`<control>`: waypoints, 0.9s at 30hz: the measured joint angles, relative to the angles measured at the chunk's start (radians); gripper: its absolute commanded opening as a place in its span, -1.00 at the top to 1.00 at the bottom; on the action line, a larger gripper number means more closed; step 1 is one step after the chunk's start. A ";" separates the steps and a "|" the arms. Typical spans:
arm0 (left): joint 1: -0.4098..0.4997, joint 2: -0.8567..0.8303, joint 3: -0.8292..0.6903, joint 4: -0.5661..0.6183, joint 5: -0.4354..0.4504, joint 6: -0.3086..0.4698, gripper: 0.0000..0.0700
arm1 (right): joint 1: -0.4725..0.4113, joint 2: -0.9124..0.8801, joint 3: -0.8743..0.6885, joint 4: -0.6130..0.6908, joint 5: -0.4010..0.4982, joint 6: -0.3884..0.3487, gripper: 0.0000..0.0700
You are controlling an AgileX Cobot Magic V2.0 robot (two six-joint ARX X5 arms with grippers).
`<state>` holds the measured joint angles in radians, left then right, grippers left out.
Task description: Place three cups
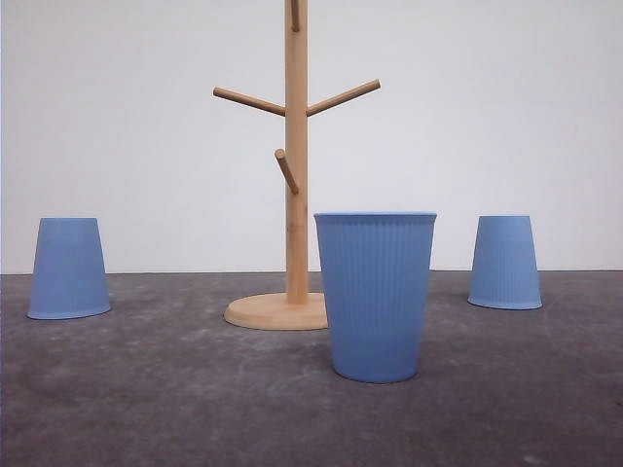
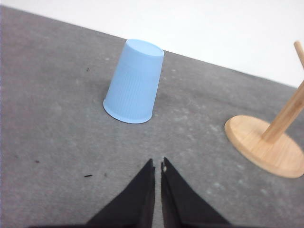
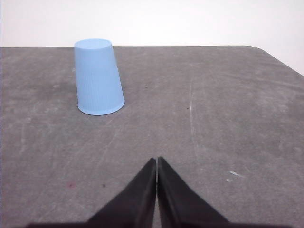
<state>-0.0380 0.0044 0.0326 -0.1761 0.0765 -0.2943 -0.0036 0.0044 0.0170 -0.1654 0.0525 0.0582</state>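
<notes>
Three light-blue ribbed cups stand on the grey table [image 1: 146, 389] around a wooden mug tree [image 1: 295, 146], and none hangs on its pegs. The middle cup [image 1: 376, 297] sits upright, mouth up, in front of the tree's round base and a little to its right, nearest the front camera. The left cup [image 1: 68, 268] stands upside down on its rim, well apart to the left of the tree; the right cup [image 1: 504, 262] is likewise inverted, well apart to the right of it. Judging by this layout, the task has hardly begun: if the cups are meant for the pegs, all three are left to place. In the left wrist view the left gripper [image 2: 157, 164] hangs low over the table with its dark fingers drawn almost together, gripping nothing, aimed toward the left cup with the tree's base off to one side. The right gripper [image 3: 156, 160] is posed the same way, fingers pressed together and empty, facing the right cup from some way off.
</notes>
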 measured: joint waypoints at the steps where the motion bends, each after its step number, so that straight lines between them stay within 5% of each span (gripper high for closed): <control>1: 0.000 0.000 0.000 0.002 0.000 -0.018 1.00 | 0.000 0.000 0.000 0.000 0.000 0.000 1.00; 6: 0.000 0.000 0.000 0.103 0.000 -0.059 1.00 | 0.000 0.000 0.000 0.000 -0.004 0.005 1.00; 13: 0.000 0.001 0.025 0.139 -0.090 -0.075 0.99 | 0.000 0.000 0.004 0.019 -0.129 0.162 1.00; 21: 0.000 0.056 0.320 -0.142 -0.161 -0.055 0.99 | 0.001 0.004 0.190 -0.019 -0.129 0.208 1.00; 27: 0.000 0.217 0.563 -0.432 -0.157 -0.022 0.99 | 0.001 0.094 0.409 -0.214 -0.132 0.208 1.00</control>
<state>-0.0376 0.2219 0.5952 -0.6077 -0.0805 -0.3165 -0.0025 0.0985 0.4261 -0.3791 -0.0797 0.2664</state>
